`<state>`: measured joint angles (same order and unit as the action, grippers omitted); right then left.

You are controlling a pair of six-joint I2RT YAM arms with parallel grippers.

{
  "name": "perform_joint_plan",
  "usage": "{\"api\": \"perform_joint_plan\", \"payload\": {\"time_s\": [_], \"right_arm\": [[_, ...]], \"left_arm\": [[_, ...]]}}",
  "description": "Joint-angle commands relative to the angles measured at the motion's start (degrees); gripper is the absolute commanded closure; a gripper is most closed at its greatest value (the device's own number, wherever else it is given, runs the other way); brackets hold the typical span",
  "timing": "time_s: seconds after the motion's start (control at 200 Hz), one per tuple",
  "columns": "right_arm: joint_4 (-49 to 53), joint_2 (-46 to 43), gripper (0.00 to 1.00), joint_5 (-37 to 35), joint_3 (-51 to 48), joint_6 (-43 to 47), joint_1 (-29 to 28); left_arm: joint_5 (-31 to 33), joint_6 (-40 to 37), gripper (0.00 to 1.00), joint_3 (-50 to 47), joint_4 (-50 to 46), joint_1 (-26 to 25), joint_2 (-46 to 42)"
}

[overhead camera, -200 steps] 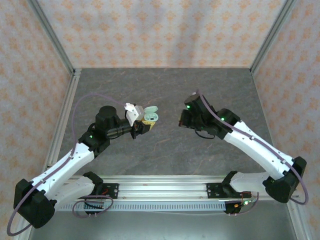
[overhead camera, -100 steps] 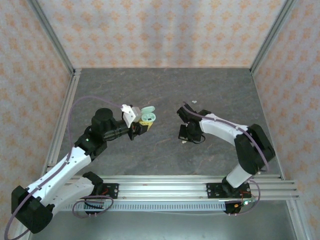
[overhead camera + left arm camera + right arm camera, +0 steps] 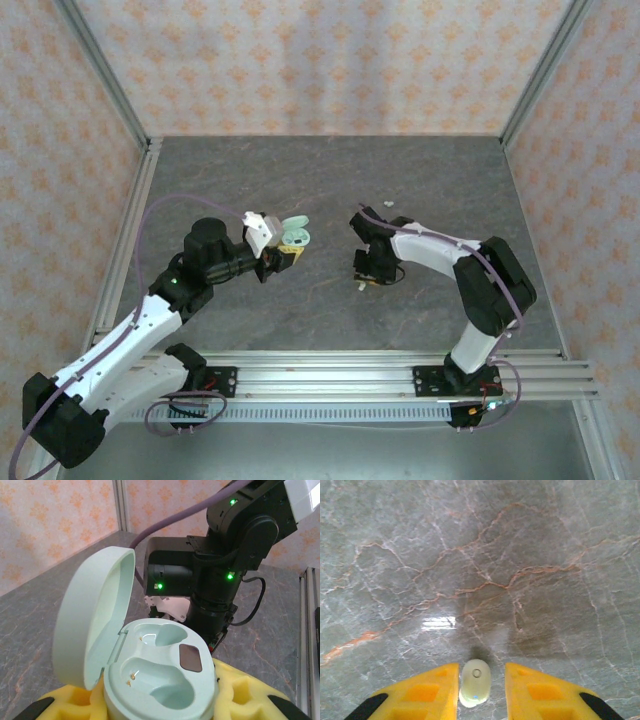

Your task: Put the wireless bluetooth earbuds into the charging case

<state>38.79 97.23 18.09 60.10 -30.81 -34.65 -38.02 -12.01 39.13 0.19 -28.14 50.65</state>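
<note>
1. Your earbud (image 3: 475,682) is a whitish-green oval lying flat on the bench (image 3: 320,330), a little right of centre and nearer the near edge than the far edge.
2. Its long axis runs along the gap between the right fingers (image 3: 437,686). A small ring mark sits on the half pointing away from the wrist, and a blue dot on the half nearest it.
3. The right fingers stand narrowly apart, one yellow pad on each side of the earbud, with a sliver of bench showing on both sides. They grip nothing.
4. Your right arm is folded, with its elbow out toward the right edge. The forearm reaches back toward the bench centre and the wrist is pitched down at the surface.
5. The charging case (image 3: 160,680) is pale green and clamped between the left fingers (image 3: 240,695), held up off the bench left of centre.
6. Its lid stands open, hinged to the left in the left wrist view. Both wells are empty, with gold contact pins showing, and a dark rectangular patch sits on the right side of the tray.
7. Your left arm stretches diagonally from the near left corner, its wrist raised and the case's open face turned toward the right arm.
</note>
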Motion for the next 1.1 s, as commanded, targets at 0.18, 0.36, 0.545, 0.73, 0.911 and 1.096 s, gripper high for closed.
{"api": "perform_joint_plan", "payload": {"time_s": [0.18,0.36,0.545,0.73,0.911,1.096], "right_arm": [[3.7,-1.7,0.7,0.0,1.7,0.1,0.3],[-0.3,-4.4,0.73,2.0,-1.1,-3.8,0.2],[2.3,-4.0,0.72,-2.6,1.7,-5.1,-3.0],[6.7,0.3,0.72,-5.6,5.8,-4.4,-5.5],[7.8,4.0,0.69,-6.3,8.7,-4.4,-6.9],[9.8,6.7,0.69,-7.6,11.0,-3.6,-7.3]], "left_arm": [[1.3,-1.4,0.94,0.4,-0.8,-0.3,-1.1],[1.5,-1.6,0.94,0.4,-1.4,-0.3,-1.6],[1.7,-1.5,0.94,0.3,-1.7,-0.3,-1.7],[1.7,-1.5,0.94,0.0,-2.2,-0.3,-2.3],[1.9,-1.9,0.94,-0.2,-2.9,-0.3,-3.4],[2.2,-2.0,0.94,-0.9,-3.4,-0.3,-4.6]]}}
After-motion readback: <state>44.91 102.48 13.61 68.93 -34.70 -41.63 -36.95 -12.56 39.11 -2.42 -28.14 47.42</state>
